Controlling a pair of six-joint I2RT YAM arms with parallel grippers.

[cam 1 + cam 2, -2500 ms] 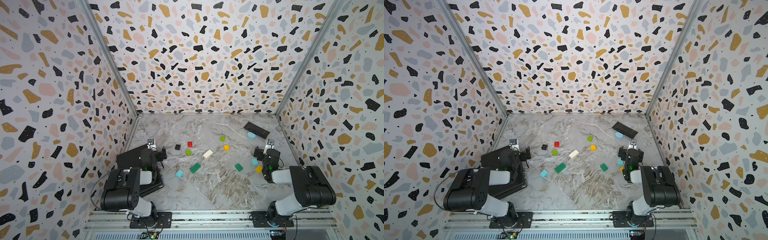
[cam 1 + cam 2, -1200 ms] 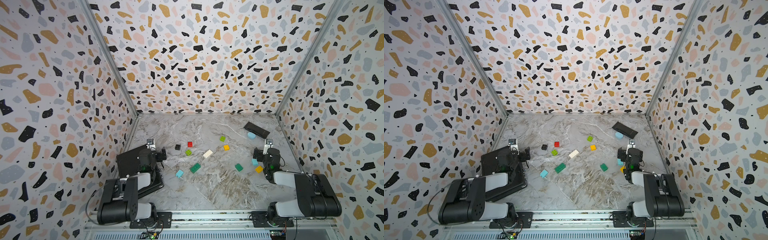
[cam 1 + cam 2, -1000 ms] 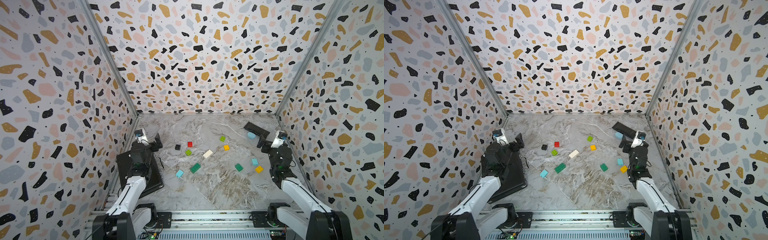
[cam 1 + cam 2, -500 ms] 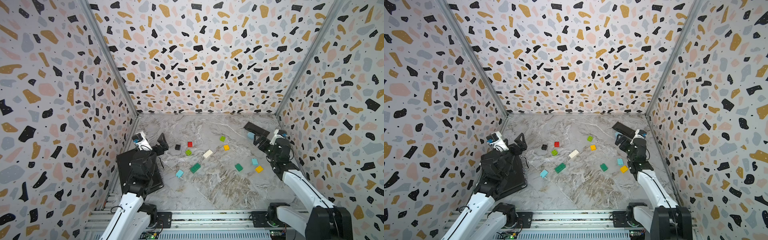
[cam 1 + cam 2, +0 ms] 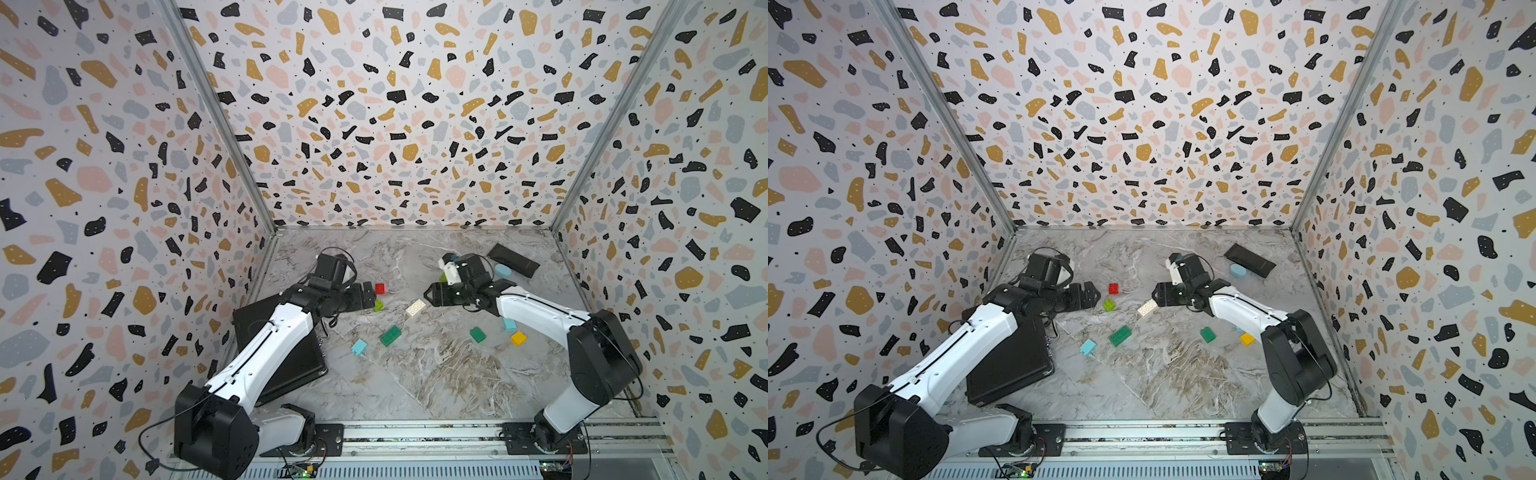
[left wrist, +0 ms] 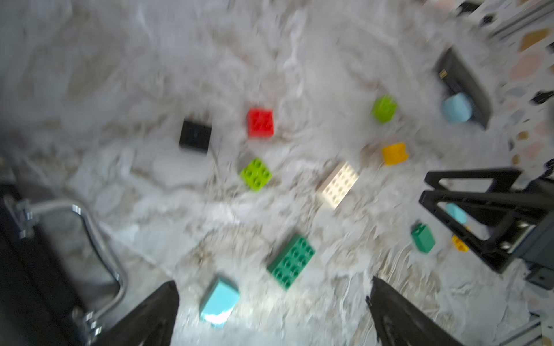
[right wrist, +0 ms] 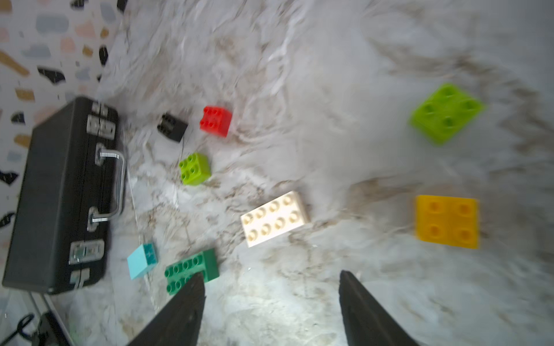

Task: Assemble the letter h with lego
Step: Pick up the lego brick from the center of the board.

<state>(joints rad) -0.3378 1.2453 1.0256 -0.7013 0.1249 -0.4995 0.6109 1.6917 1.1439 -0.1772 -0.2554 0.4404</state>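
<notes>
lego all loose, nothing joined: approach step. left gripper and right gripper open-jawed, empty. next, likely: right lowers astride white brick, pinches.

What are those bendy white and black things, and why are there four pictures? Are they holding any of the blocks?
Those are two robot arms. Each ends in a two-finger pincher called a gripper. Two pictures come from two cameras high up that look down on everything. The other two come from small cameras on the arms' wrists, so you see black fingers poking in at the edge.

On the marble table lie loose lego bricks, such as a white brick, a red brick, a long dark green brick, a light blue brick and a yellow brick. A black case with a silver handle lies there too.

The left gripper and the right gripper are both open and hold nothing. No bricks are joined yet.
</notes>
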